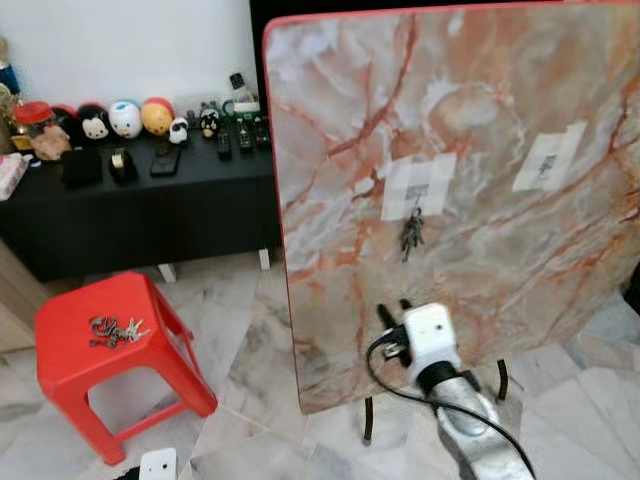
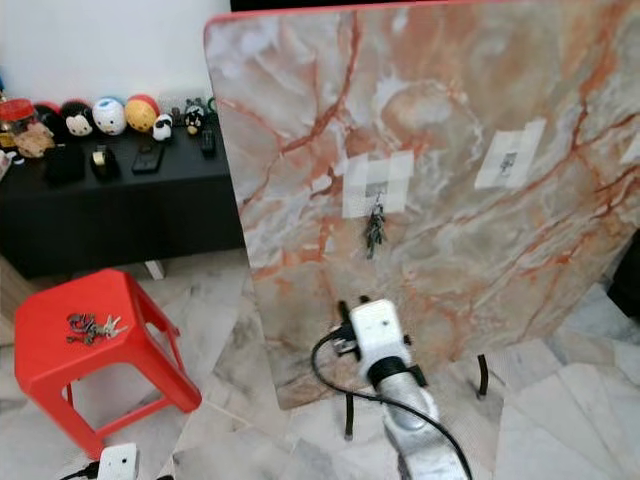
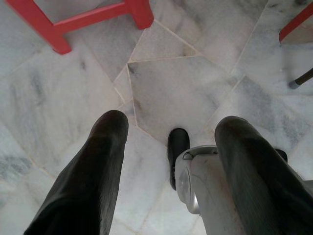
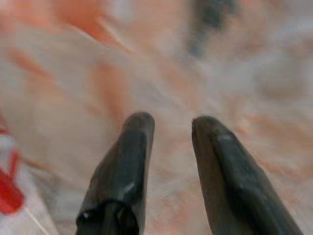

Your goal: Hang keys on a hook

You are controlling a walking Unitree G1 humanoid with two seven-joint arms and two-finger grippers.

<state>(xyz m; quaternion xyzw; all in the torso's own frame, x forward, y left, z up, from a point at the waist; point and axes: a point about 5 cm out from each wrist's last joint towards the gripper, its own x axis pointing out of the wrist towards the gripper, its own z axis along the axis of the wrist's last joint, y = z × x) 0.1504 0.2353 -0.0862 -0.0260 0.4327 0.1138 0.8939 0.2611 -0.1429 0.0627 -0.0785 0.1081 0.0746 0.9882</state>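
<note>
I see one bunch of keys [image 1: 412,233] hanging on the hook [image 1: 416,203] at the taped patch of the upright marble board [image 1: 500,120], dangling against its face. My right gripper [image 1: 393,311] is raised in front of the board, below the hanging keys and apart from them; its jaws stand parted with nothing between them. A second bunch of keys [image 1: 115,330] lies on the red stool [image 1: 70,355] off to my left. My left gripper [image 3: 168,129] hangs over the marble floor [image 3: 171,83], jaws spread wide and empty.
</note>
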